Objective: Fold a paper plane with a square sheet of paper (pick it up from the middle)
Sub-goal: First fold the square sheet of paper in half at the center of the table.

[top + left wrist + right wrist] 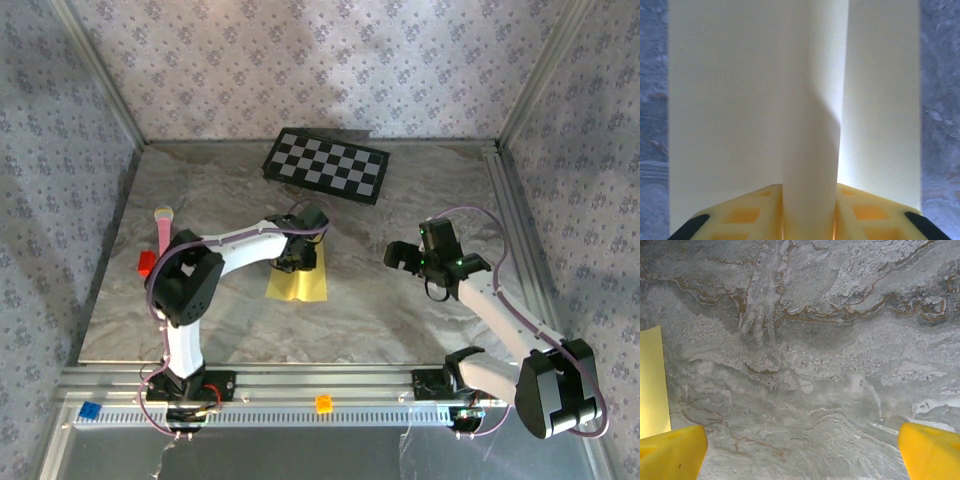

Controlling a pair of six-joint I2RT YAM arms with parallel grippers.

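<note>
Sheet (297, 282) lies mid-table, on the near side of the checkerboard (326, 165) and well apart from it. Its outer parts rest flat on the table (400, 310).

The centre is humped into a ridge that runs up between the fingers (745, 217) of my left claw (809, 200). That claw is narrow, with a pad against each side of the ridge, so it is holding the sheet by its middle. Reason, I judge: a centre pinch lets both halves hang evenly on the lift.

Right claw (802, 450) is wide and holds nothing. It sits over bare marble to the sheet's right, likely parked out of the way until a crease needs it.
</note>
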